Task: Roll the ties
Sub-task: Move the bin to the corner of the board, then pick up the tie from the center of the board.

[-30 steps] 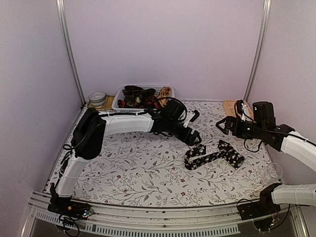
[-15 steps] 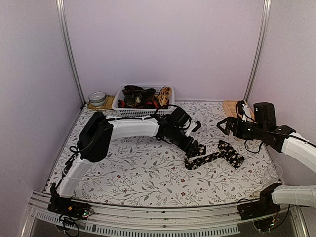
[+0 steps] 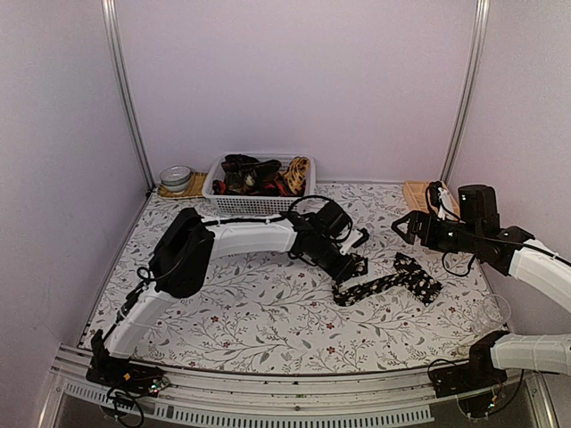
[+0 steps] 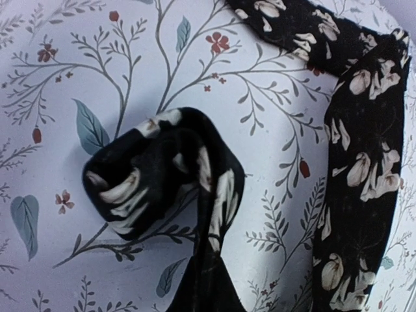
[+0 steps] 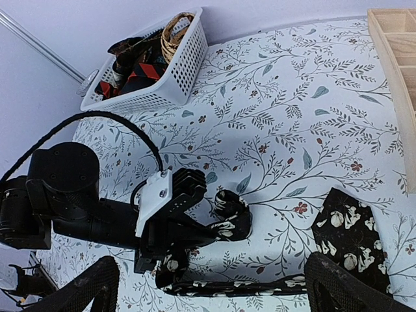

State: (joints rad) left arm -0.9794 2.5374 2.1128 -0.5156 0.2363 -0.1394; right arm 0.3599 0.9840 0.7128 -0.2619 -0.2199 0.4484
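the black flowered tie [image 3: 393, 282] lies on the floral table cover [image 3: 232, 312], right of the middle. its broad end sits nearest the right arm and the narrow length runs back leftward. the narrow end is curled into a small roll [image 4: 159, 172], loose and a bit lopsided, resting on the cover. from the roll a strip of cloth drops out of the bottom of the left wrist view, and a wider stretch of the same tie lies apart to its right.

the left gripper [image 3: 354, 266] is stretched far across, down at the roll and touching it. its fingers are closed and pinch the cloth.

the right gripper [image 3: 400, 228] hangs above the cover near the broad end, fingers spread wide, holding nothing.

at the back a white basket [image 3: 214, 189] holds other ties [image 3: 250, 171] in a heap. a small stack of bowls is just left of it, and a wooden tray [image 3: 415, 192] sits at the far right.
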